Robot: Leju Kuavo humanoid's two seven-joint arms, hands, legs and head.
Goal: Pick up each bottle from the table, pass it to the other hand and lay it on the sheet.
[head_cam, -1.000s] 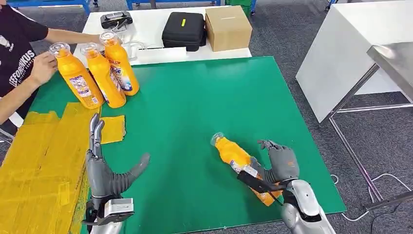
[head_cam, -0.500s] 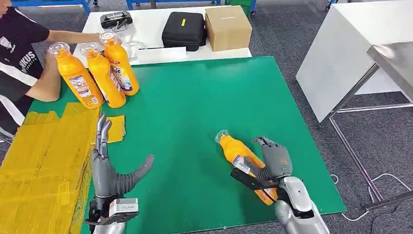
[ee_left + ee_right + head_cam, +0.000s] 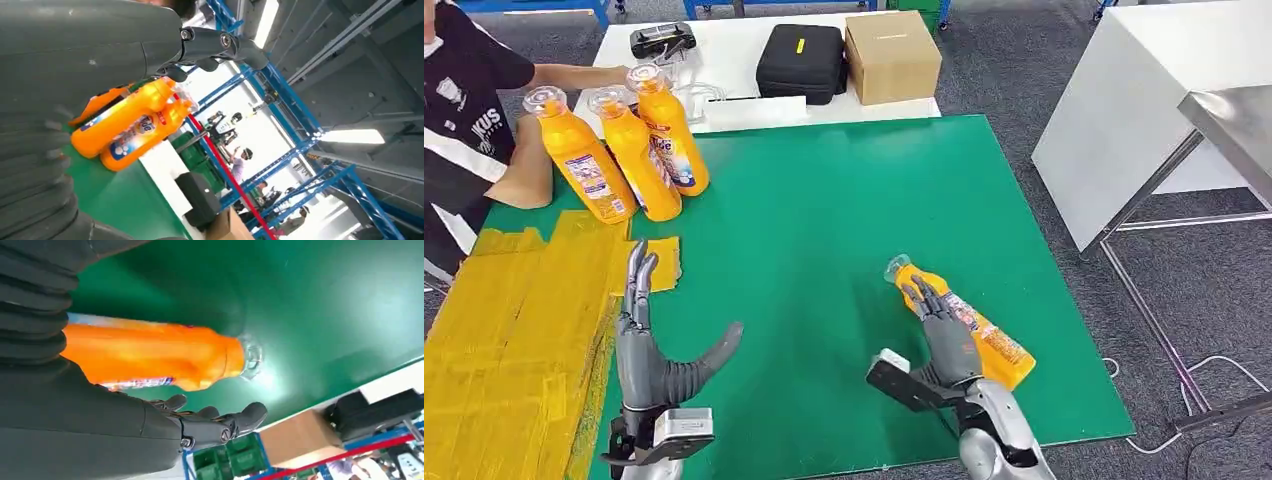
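**Bottle lying on the green tabletop beside an open right robot hand**

In the head view, the right robot hand [image 3: 944,335] sits in the lower right of the frame, raised from its silver forearm with the dark fingers [image 3: 921,296] stretched forward and spread. An orange bottle [image 3: 969,328] lies on its side on the green tabletop [image 3: 824,220] just to the right of that hand, clear cap toward the upper left, base toward the lower right. The right wrist view shows the fingers apart and extended with the bottle [image 3: 150,357] resting on the green surface beside the palm; nothing is clasped, though whether the palm touches the bottle cannot be told.

The left robot hand [image 3: 649,345] stands in the lower left of the head view, palm upright, fingers pointing toward the top of the frame and thumb splayed out to the right. It holds nothing.

Three more orange bottles [image 3: 619,150] stand upright in a tight group in the upper left. A yellow sheet [image 3: 514,330] covers the tabletop's left edge. A person's arm [image 3: 524,170] rests at the upper left beside the standing bottles. Beyond the green surface, a black case [image 3: 801,62] and a cardboard box [image 3: 891,55] sit on a white table [image 3: 744,110].
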